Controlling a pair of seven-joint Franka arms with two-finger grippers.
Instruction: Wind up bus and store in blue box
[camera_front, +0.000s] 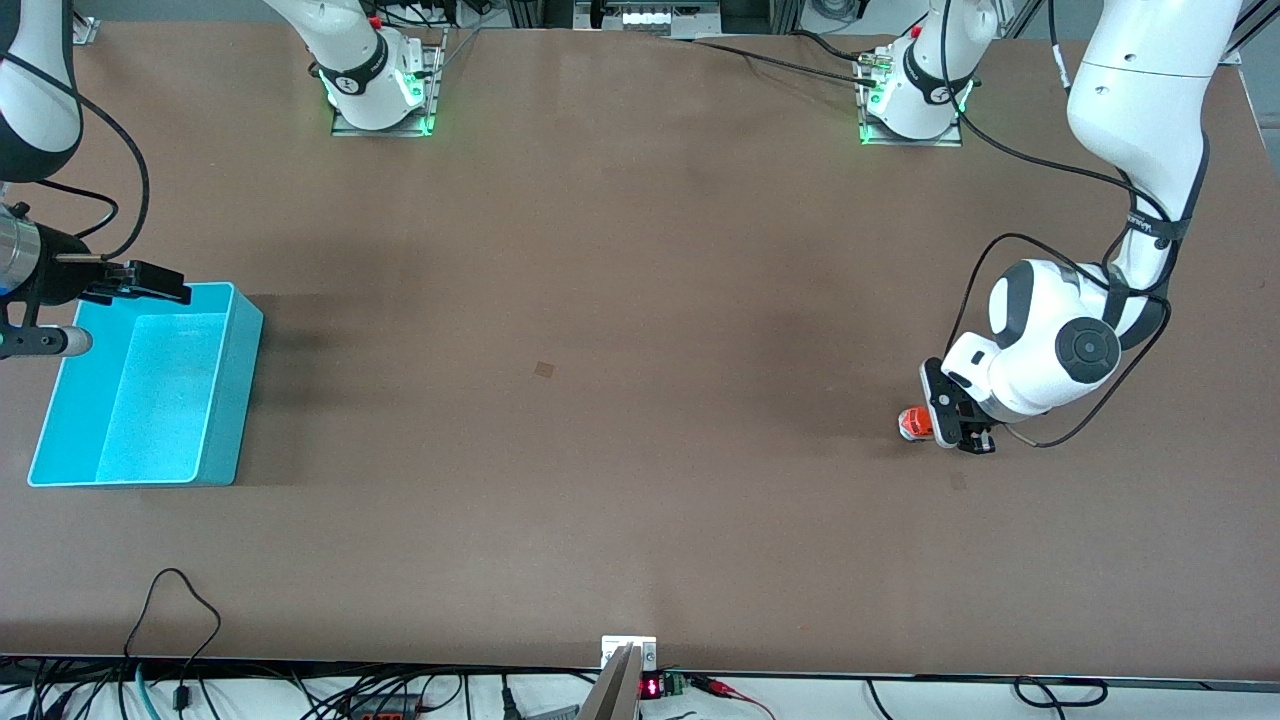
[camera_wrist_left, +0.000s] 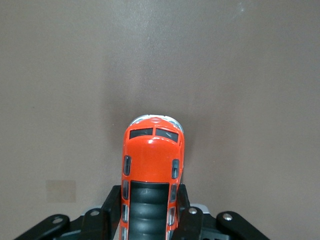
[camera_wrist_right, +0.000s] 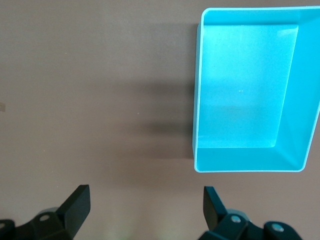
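Left claw (camera_wrist_left: 150, 220) clenches bus (camera_wrist_left: 152, 160); right claw (camera_wrist_right: 145, 205) released over blue box (camera_wrist_right: 247, 90).

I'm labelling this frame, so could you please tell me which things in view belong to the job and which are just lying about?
Belonging to the job:
- small orange toy bus, clamped in the left pincer
- light turquoise-blue rectangular plastic bin, empty, at the right arm's end
- right pincer, open, over the table beside the bin

Just lying about:
- small brown square patch on the brown table
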